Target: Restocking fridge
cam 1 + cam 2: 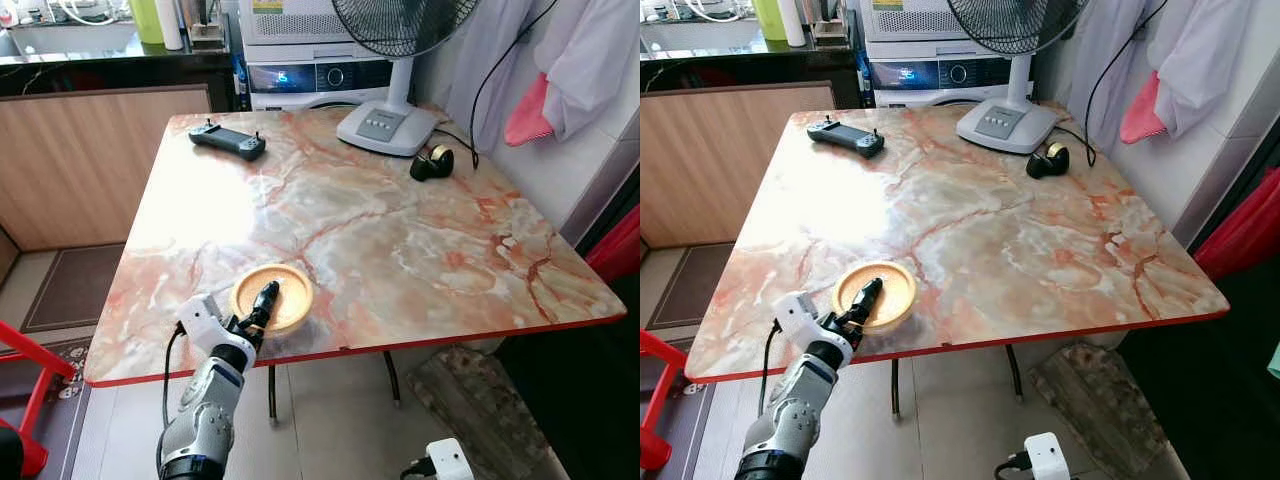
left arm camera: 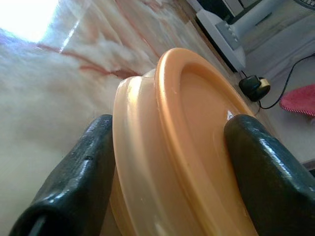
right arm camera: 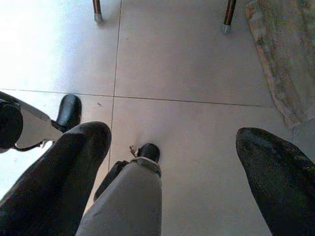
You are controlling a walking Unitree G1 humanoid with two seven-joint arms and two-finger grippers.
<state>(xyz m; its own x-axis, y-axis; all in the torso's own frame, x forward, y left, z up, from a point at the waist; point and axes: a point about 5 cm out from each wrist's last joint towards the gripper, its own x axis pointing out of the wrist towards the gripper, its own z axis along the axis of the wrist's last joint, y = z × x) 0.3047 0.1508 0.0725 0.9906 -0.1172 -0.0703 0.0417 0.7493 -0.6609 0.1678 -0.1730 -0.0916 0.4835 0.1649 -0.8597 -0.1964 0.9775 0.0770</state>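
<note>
container (image 1: pixel 272 296): orange, round, lidded, held in the left gripper just above the table (image 1: pixel 400 260) near the front edge, on the robot's left side
left gripper (image 1: pixel 262 302): reaching over the table edge, one finger going across the lid, the other under the bottom; in the wrist view the fingers (image 2: pixel 74 177) are straddling the rim, one pressing the bottom, one lying on the lid
grip state: closed on the container, looking like contact on both sides, though how firm is hard to tell from this angle
right gripper (image 3: pixel 172 182): hanging idle, pointing at the floor tiles, fingers spread, holding nothing
step in hand: probably securing the container for lifting higher off the table
doing it well: squeezing evenly on bottom and lid so the lid is not popping; lifting straight up before pulling back so the base is not dragging over the edge; keeping it level
risk: shallow pinch on a smooth rim could be slipping
farther out: controller (image 1: pixel 228 139), fan base (image 1: pixel 388 127) and a small black item (image 1: pixel 432 163) sitting at the far side, well apart from the grasp
</note>
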